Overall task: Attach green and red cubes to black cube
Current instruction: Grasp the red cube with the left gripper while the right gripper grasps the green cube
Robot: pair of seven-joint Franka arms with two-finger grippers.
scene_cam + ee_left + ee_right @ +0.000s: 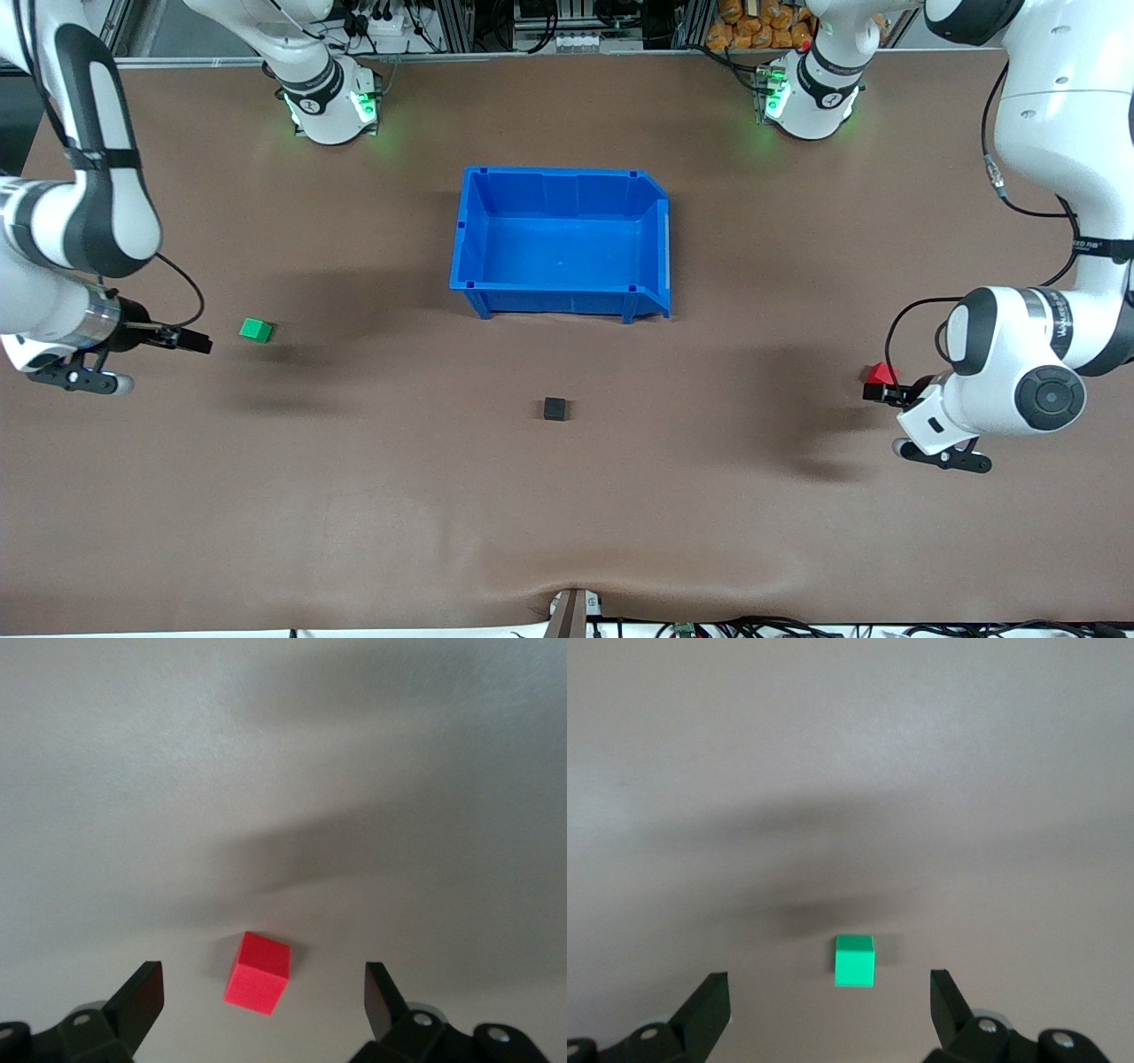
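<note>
The green cube (256,330) lies on the brown table toward the right arm's end. My right gripper (197,342) is open and hangs high beside it, apart from it. In the right wrist view the green cube (855,960) lies just ahead of the open gripper (830,1001). The red cube (881,373) lies toward the left arm's end. My left gripper (873,392) is open and still above it. In the left wrist view the red cube (257,974) sits between the spread fingertips (142,997), touching neither. The black cube (555,408) lies alone mid-table.
An empty blue bin (657,257) stands mid-table, farther from the front camera than the black cube. The arm bases stand along the table's edge farthest from the front camera. Bare brown table lies between the cubes.
</note>
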